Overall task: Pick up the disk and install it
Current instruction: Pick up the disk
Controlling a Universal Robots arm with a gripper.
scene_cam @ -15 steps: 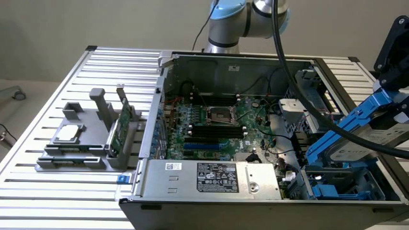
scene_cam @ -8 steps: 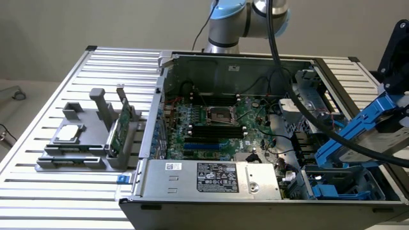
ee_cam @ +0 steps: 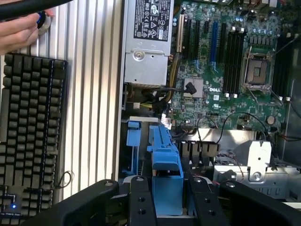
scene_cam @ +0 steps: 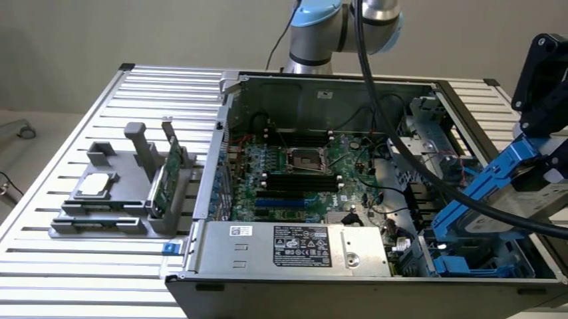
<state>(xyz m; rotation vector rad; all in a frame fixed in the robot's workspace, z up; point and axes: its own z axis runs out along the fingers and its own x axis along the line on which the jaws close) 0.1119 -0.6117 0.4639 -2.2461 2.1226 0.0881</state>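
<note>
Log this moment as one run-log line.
gripper: shut on disk | disk: tilted, blue carrier over case, exterior view's right | install: not seated

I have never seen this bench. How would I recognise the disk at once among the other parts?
Find the open computer case on the ribbed metal table. Over its end at the exterior view's right, the black gripper holds the disk: a flat silver-grey drive in a bright blue frame. The green card and small chip sit in the grey holder outside the case instead.
</note>
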